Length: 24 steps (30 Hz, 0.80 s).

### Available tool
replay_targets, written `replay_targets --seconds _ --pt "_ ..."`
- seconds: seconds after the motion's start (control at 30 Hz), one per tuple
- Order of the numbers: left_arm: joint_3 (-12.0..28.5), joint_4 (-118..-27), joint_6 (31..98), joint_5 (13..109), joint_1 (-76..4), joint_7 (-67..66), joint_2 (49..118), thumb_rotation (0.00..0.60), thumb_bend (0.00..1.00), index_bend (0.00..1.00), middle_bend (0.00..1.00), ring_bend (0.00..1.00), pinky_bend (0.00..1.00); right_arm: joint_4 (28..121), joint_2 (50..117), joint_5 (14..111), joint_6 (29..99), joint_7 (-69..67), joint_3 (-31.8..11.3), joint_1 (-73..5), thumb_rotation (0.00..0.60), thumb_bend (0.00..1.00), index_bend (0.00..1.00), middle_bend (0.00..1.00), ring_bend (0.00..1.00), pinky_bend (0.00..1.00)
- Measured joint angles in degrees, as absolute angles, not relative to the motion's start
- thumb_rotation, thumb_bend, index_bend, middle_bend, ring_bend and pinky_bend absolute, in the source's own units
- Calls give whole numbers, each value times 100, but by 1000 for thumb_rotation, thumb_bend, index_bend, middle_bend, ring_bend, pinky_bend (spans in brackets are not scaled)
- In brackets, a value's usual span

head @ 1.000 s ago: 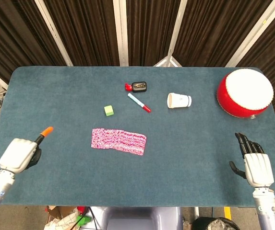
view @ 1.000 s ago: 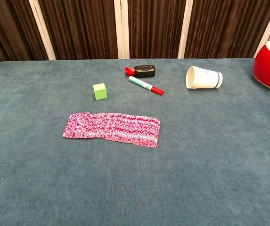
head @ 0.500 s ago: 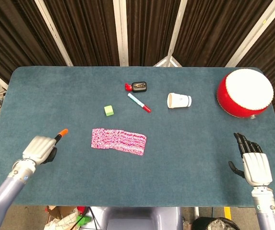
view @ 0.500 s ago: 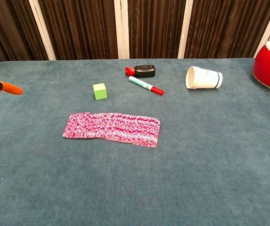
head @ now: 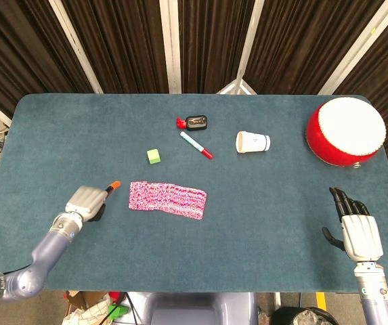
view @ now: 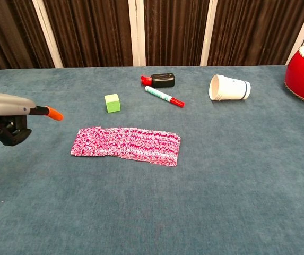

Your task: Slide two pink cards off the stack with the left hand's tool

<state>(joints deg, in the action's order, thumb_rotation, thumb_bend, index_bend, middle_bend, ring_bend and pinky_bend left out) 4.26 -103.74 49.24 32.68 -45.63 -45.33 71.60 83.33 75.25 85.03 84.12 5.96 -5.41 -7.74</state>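
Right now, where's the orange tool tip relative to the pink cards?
In the head view the orange tool tip sits just left of the pink cards, apart from them, on the left robot hand's index finger.

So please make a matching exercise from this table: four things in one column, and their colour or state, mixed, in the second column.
Things:
1. paper cup
2. small cube
3. drum
4. left hand

States:
A. red with a white top
B. points an orange-tipped index finger
C. lying on its side
D. light green

Pairs: 1-C, 2-D, 3-A, 4-B
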Motion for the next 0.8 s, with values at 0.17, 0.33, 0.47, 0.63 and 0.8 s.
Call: replay_targets --seconds 0.17,0.33,0.47,0.63,0.8 --pt "264 -10302 5001 2954 -4848 -4701 7426 600 923 70 840 755 699 8334 7522 8499 8414 580 -540 -772 600 284 14 150 228 238" --pt "142 -10231 5062 2899 -5012 -4711 7628 600 923 70 840 755 699 8334 7522 8505 8419 577 -536 -772 600 285 14 150 228 238" --pt "91 -10179 5089 2908 -5075 -4694 7728 600 923 69 840 755 699 8339 7511 8501 8427 556 -540 -767 600 285 13 150 228 238" --pt "1 -10070 5129 2953 -5162 -4663 7858 600 923 65 840 755 699 8350 7498 8502 8442 530 -545 -762 600 284 14 150 228 238" --pt "-54 -9997 5156 2987 -5226 -4618 7955 600 928 60 840 760 699 8353 7493 8501 8439 527 -542 -762 600 284 14 150 228 238"
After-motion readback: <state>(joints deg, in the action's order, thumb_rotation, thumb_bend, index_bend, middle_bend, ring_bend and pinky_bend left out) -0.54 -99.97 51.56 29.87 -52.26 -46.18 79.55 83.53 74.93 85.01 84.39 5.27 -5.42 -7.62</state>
